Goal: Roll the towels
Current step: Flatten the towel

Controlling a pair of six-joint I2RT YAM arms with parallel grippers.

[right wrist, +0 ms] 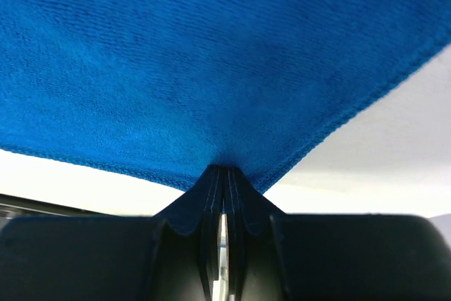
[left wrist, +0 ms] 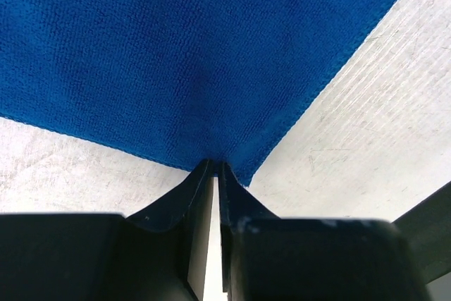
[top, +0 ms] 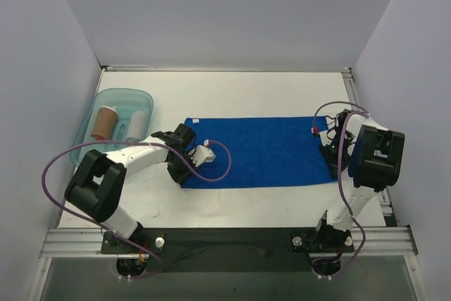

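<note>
A: What's on the far left?

B: A clear teal tub [top: 84,130] at the left edge of the table [top: 246,89]. Two small towels lie side by side in it: a tan roll [top: 106,121] on the left and a white roll [top: 137,123] just beside it.

A: And the blue towel [top: 261,149]?

B: It lies spread flat across the middle of the table, long side running left to right, well apart from the tub. It is a bright royal blue rectangle. A small white tag [top: 198,121] sticks out at the far left corner.

A: How does the cloth look close up?

B: The wrist views show a fine terry nap with a stitched hem along the edges. No folds show from above, and none of it is rolled.

A: The left gripper [left wrist: 213,166]?

B: It is down at the towel's left end. In its wrist view the two dark fingers are pinched almost together, with only a thin slit between them. A corner of the blue towel runs in right at their tips, so they are clamped on that corner.

A: And the right gripper [right wrist: 224,170]?

B: It is at the right end and looks much the same. The fingers are pressed together on a corner of the towel, and the blue cloth spreads away from the tips with white table on either side.
</note>
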